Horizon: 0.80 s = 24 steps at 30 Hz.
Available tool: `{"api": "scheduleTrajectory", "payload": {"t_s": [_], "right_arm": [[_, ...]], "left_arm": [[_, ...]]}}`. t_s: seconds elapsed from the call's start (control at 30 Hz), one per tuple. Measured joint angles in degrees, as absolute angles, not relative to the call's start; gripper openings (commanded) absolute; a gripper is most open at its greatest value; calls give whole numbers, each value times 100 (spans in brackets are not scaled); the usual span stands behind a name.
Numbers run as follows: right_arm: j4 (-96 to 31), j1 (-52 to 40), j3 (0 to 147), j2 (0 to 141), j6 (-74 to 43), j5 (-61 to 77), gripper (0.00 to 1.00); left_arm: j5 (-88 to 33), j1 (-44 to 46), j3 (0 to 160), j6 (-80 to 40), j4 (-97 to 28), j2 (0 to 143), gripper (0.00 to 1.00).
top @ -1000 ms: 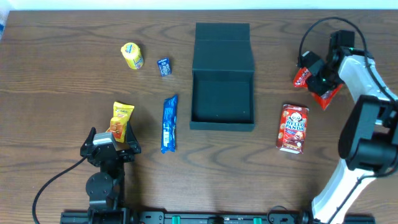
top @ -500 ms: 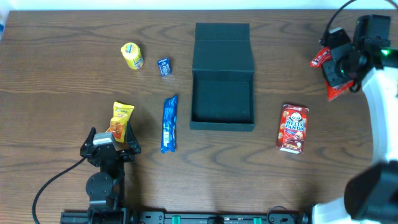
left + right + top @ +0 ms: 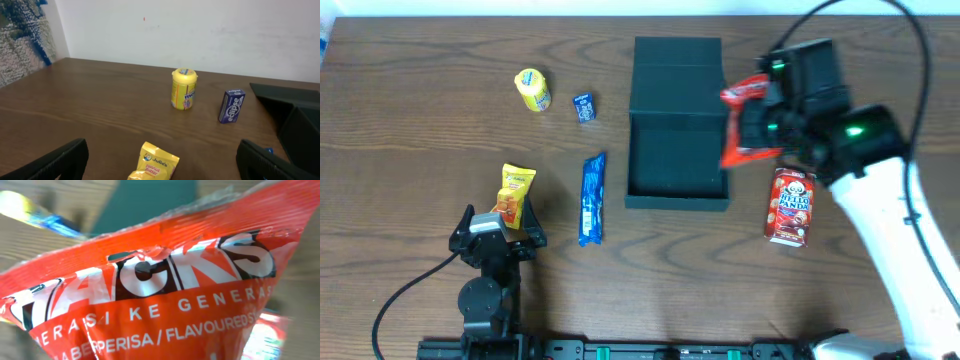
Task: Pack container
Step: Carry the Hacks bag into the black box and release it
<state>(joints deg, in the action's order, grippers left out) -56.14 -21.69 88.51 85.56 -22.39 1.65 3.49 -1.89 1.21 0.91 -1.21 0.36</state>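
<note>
The dark green-black container [image 3: 677,150] sits open at the table's middle, its flap lid [image 3: 677,75] lying flat behind it. My right gripper [image 3: 760,125] is shut on a red snack packet [image 3: 748,122] and holds it in the air at the container's right edge. The packet [image 3: 160,280] fills the right wrist view and hides the fingers. My left gripper [image 3: 498,232] is open and empty at the front left, just in front of a yellow peanut butter packet [image 3: 516,193] that also shows in the left wrist view [image 3: 155,162].
A Hello Panda box [image 3: 792,205] lies right of the container. A blue packet [image 3: 592,198] lies left of it. A yellow tub [image 3: 532,89] and a small blue Eclipse box [image 3: 584,106] stand at the back left; both show in the left wrist view [image 3: 183,89] [image 3: 231,105].
My right arm has swung the red packet from the far right edge leftward to the container's right side. The left arm has not moved.
</note>
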Motion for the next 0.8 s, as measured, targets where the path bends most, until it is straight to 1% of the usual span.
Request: {"api": "scheduleTrajectory", "payload": {"t_s": [0.17,0.43,0.5,0.63,0.8], "right_arm": [[-5251,-2626,8853,9050,-2976,183,11],[-4713,-2714,8844,10440,-3634,174,10],[-4591,-2714,8842,10761,-3721,176,9],[-4565,-2692,8842,11157,-3802,178,9],[-4606,-2681,8842,11371,-3837,176,9]], "left_arm": [[349,-189,121,91,-123,38,95],[349,-189,121,91,-121,36,95],[349,-189,121,91,-121,36,95],[349,-189,121,91,-121,36,95],[349,-189,121,91,-121,36,95]]}}
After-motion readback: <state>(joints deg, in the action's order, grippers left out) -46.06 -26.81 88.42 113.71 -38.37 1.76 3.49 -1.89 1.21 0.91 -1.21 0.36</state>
